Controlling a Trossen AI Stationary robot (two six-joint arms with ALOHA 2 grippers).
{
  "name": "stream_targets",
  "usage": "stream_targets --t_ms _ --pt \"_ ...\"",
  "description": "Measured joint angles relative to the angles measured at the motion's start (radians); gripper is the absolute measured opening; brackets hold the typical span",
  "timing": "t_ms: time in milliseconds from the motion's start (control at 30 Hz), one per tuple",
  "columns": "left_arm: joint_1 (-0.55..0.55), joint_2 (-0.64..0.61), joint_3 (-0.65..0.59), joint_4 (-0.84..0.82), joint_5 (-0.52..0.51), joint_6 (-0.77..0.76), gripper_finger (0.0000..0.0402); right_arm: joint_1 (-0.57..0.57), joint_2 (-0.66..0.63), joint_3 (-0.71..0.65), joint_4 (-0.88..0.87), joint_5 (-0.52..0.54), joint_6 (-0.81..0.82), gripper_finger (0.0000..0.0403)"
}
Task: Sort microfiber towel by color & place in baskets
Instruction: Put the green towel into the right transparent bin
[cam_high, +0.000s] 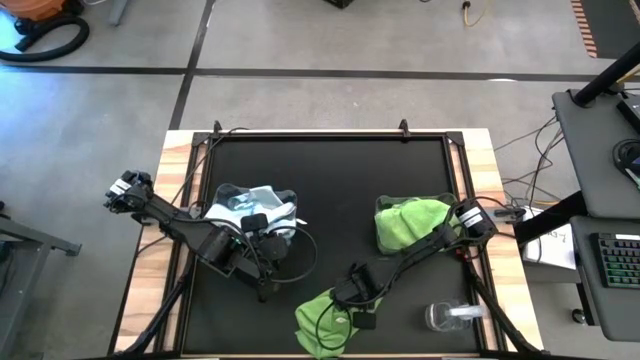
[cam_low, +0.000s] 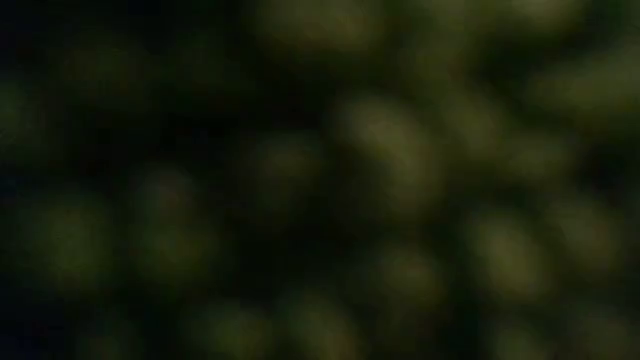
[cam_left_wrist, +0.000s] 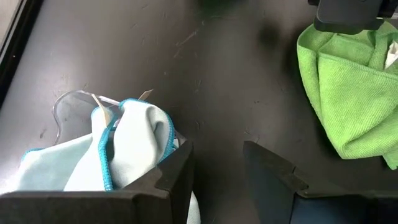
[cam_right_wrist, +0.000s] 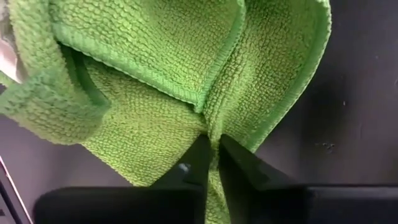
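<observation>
A lime green microfiber towel (cam_high: 322, 322) lies crumpled at the table's near edge, and my right gripper (cam_high: 352, 316) is shut on it from above. Another green towel (cam_high: 410, 222) fills the right basket (cam_high: 383, 206). Pale blue towels (cam_high: 250, 203) sit in the left basket (cam_left_wrist: 67, 99), one with a teal hem (cam_left_wrist: 106, 149). My left gripper (cam_left_wrist: 217, 158) hovers open just beside that basket, nothing between its fingers. The low view shows only blurred green. My right gripper pinches a raised fold of the green towel (cam_right_wrist: 210, 127) between its two fingers (cam_right_wrist: 239, 158), where two hemmed edges run together. The fingers point steeply down. The rest of the towel lies bunched on the table around them.
A small clear round container (cam_high: 452, 316) stands near the front right corner. The black mat (cam_high: 330, 180) has free room in the middle and at the back. Cables run along the table's wooden sides (cam_high: 178, 160).
</observation>
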Motion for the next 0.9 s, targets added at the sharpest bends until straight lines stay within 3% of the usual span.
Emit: stream_targets --t_ms 400,900 --pt "0.0 0.0 0.0 0.001 -0.001 0.0 0.0123 0.0 -0.125 -0.004 -0.011 0.061 0.088 0.0009" --pt "0.0 0.0 0.0 0.003 -0.002 0.0 0.0123 0.024 -0.449 -0.003 0.076 0.48 0.122 0.0009"
